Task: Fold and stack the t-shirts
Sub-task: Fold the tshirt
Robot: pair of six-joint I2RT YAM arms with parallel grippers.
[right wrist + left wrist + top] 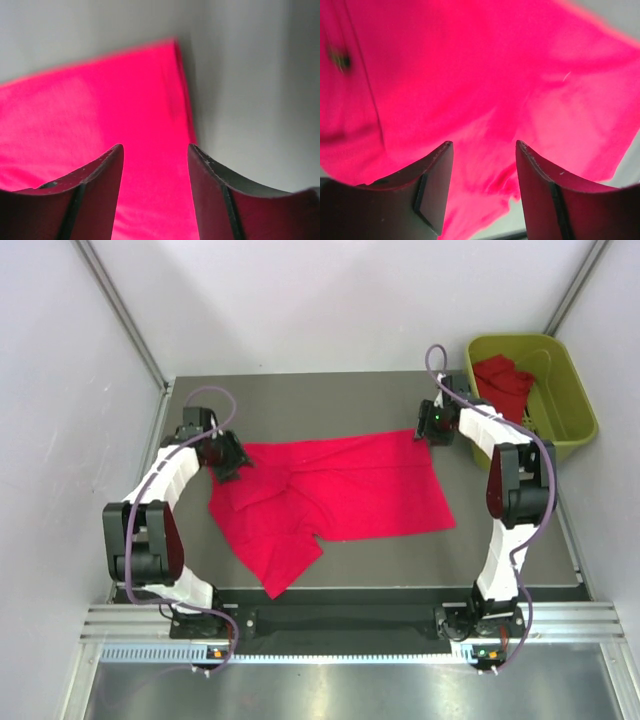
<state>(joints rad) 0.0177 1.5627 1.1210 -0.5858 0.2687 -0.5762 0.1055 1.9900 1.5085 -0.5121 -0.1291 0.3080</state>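
A red t-shirt (330,490) lies spread and partly rumpled in the middle of the table, one part reaching toward the near edge. My left gripper (232,462) is at the shirt's far left corner. In the left wrist view it (484,150) is open just above the red cloth (470,75). My right gripper (428,430) is at the shirt's far right corner. In the right wrist view it (155,152) is open over the cloth's edge (100,110). A second red t-shirt (503,383) lies crumpled in the basket.
A yellow-green basket (565,390) stands at the far right corner of the grey table (330,400). White walls close in the left, back and right. A metal rail (350,625) runs along the near edge between the arm bases.
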